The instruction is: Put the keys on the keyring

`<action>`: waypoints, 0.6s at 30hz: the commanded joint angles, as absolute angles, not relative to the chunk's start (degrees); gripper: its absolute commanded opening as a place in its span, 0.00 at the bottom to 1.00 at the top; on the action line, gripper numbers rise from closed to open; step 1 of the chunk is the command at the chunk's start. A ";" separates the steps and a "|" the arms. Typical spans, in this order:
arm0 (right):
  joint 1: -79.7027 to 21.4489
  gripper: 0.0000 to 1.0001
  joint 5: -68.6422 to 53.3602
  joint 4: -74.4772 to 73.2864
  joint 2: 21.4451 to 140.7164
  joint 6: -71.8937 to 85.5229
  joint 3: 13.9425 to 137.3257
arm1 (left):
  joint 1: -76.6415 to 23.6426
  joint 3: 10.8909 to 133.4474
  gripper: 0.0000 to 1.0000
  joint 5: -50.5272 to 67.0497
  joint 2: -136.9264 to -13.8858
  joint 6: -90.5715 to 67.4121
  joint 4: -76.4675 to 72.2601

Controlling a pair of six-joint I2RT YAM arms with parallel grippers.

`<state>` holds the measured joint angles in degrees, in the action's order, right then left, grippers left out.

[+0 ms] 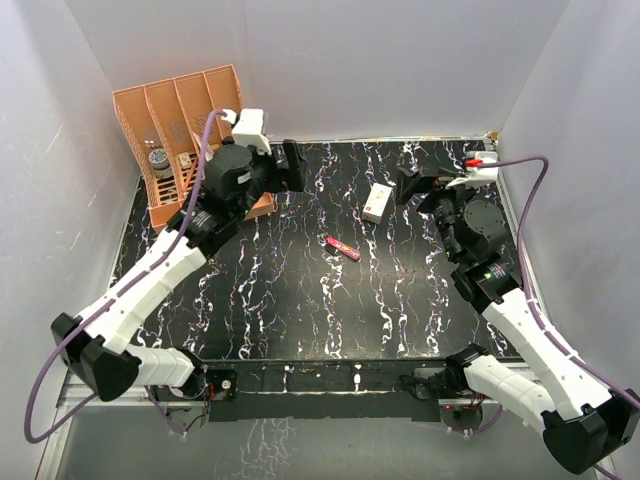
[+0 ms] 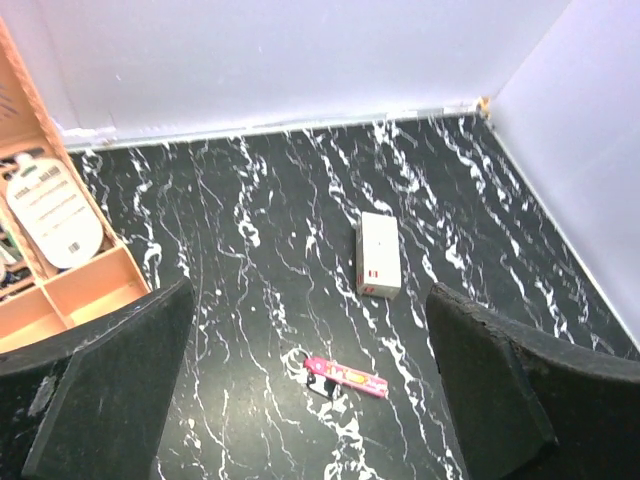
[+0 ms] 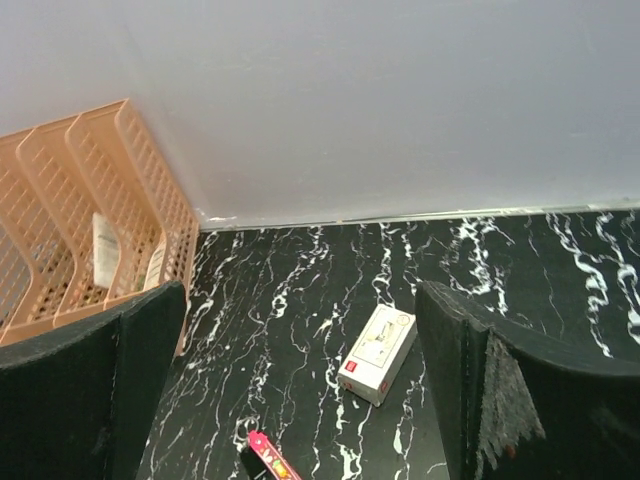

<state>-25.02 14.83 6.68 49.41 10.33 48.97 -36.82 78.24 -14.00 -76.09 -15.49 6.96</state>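
Observation:
The keyring (image 1: 343,248), a short magenta-pink strap with a small round ring at one end, lies flat on the black marbled table near its middle. The left wrist view has it low in the picture (image 2: 350,378), and the right wrist view catches only its ring end at the bottom edge (image 3: 268,460). A small dark, shiny piece, the keys (image 2: 322,386), lies against the strap beside the ring; whether it hangs on the ring I cannot tell. My left gripper (image 1: 292,165) (image 2: 310,400) and right gripper (image 1: 408,185) (image 3: 300,400) both hover open and empty, well behind the keyring.
A small white rectangular box (image 1: 377,203) (image 2: 378,255) (image 3: 378,352) lies behind the keyring, between the two grippers. An orange slotted rack (image 1: 185,140) (image 3: 80,220) holding packets stands at the back left, close to my left arm. White walls close in the table.

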 commanded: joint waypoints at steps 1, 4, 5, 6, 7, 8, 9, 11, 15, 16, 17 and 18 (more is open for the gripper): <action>-24.86 0.98 27.84 7.32 48.89 16.29 50.83 | -36.47 76.24 0.99 -19.92 -71.46 -15.82 4.10; -24.87 0.98 35.63 9.91 48.09 19.93 48.23 | -36.52 74.55 0.98 -21.30 -69.71 -14.85 2.72; -24.81 0.98 37.09 10.90 47.55 20.49 47.16 | -36.48 73.74 0.99 -21.06 -68.92 -14.49 1.96; -24.87 0.98 37.98 11.82 46.93 20.77 46.28 | -36.48 72.98 0.99 -20.84 -68.04 -14.36 1.34; -24.87 0.98 38.53 12.51 46.33 21.13 45.57 | -36.47 72.43 0.98 -20.83 -67.52 -14.29 0.83; -24.85 0.98 39.04 13.37 45.79 21.39 44.80 | -36.47 71.94 0.98 -20.84 -66.96 -14.15 0.53; -24.86 0.98 39.41 14.21 45.31 21.59 43.94 | -36.47 71.68 0.98 -21.00 -66.63 -14.00 0.44; -24.83 0.98 39.66 15.64 44.67 21.63 43.02 | -36.48 71.38 0.99 -21.76 -65.96 -13.77 0.57; -24.81 0.98 38.09 15.54 45.25 21.66 43.50 | -36.47 70.69 0.99 -23.53 -64.53 -12.90 0.67; -24.81 0.98 37.61 15.14 45.48 21.64 43.89 | -36.47 70.66 0.98 -23.88 -64.29 -12.63 0.74; -24.84 0.98 37.28 14.63 45.74 21.77 44.27 | -36.49 70.85 0.99 -24.45 -64.20 -12.62 1.02; -24.81 0.98 37.01 14.07 45.93 21.87 44.70 | -36.48 71.06 0.99 -25.06 -64.16 -12.73 1.38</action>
<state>-25.02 36.95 11.68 45.71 21.02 42.70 -36.80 70.87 -21.76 -66.98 -13.87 2.87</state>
